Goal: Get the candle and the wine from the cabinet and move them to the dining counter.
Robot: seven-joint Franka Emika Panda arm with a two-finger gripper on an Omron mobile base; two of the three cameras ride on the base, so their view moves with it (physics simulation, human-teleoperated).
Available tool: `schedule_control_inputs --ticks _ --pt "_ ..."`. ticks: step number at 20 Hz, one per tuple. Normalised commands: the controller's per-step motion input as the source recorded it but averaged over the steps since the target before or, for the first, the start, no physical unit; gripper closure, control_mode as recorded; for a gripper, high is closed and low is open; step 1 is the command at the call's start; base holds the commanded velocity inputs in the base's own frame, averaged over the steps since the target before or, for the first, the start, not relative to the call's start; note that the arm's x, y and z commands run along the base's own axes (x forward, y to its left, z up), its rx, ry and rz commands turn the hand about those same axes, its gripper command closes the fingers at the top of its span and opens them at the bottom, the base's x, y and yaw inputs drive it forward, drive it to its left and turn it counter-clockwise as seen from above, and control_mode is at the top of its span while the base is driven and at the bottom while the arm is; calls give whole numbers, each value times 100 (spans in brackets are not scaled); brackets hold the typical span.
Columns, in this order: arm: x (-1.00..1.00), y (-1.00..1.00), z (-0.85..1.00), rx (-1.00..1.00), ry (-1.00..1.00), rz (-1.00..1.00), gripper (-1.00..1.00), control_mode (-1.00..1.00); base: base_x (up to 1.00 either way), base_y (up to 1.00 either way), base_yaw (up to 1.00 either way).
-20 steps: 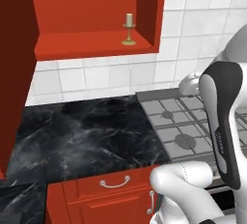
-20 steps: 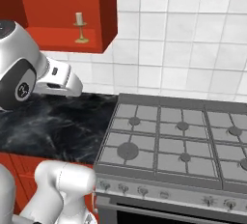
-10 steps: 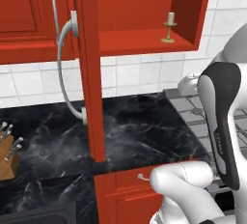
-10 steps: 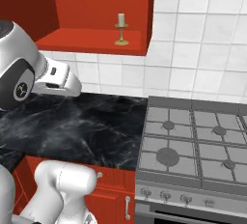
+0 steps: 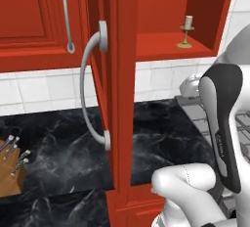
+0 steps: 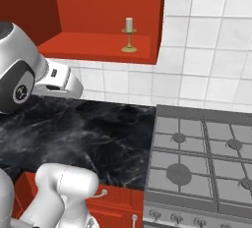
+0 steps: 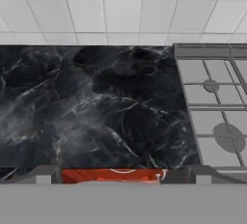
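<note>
Gripper (image 7: 123,175) wide, empty, over worktop (image 7: 96,107); candle (image 5: 186,29) upright in cabinet (image 5: 161,45).

**Inspector A:** Premises classed as a domestic kitchen, rendered. Grounds: a gas stove (image 6: 202,160) with round burners and a row of knobs along its front, set flush into a black marble surface (image 5: 161,143) with white veining.

**Inspector B:** Agreed. The wall behind carries a white tile backsplash (image 6: 206,60). Above it hangs a red wooden cabinet (image 5: 161,30), its door (image 5: 117,99) standing open, with a long curved silver handle (image 5: 93,84).

**Inspector A:** Noted also: a wooden knife block (image 5: 10,172) on the surface at the left, and red drawer fronts (image 6: 110,205) with small handles below.

**Inspector B:** A candle (image 6: 129,35) in a brass stick stands on the cabinet shelf. Household fittings throughout.
</note>
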Motion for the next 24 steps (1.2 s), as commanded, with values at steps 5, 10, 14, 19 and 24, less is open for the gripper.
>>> schedule_control_inputs --ticks 5,10,14,19,24 --pt "0 0 0 0 0 0 -100 100 53 -3 0" --pt "0 0 0 0 0 0 -100 100 49 -9 0" --pt "0 0 0 0 0 0 -100 100 38 -7 0" --pt "0 0 0 0 0 0 -100 100 3 0 0" --pt "0 0 0 0 0 0 -100 100 0 0 0"
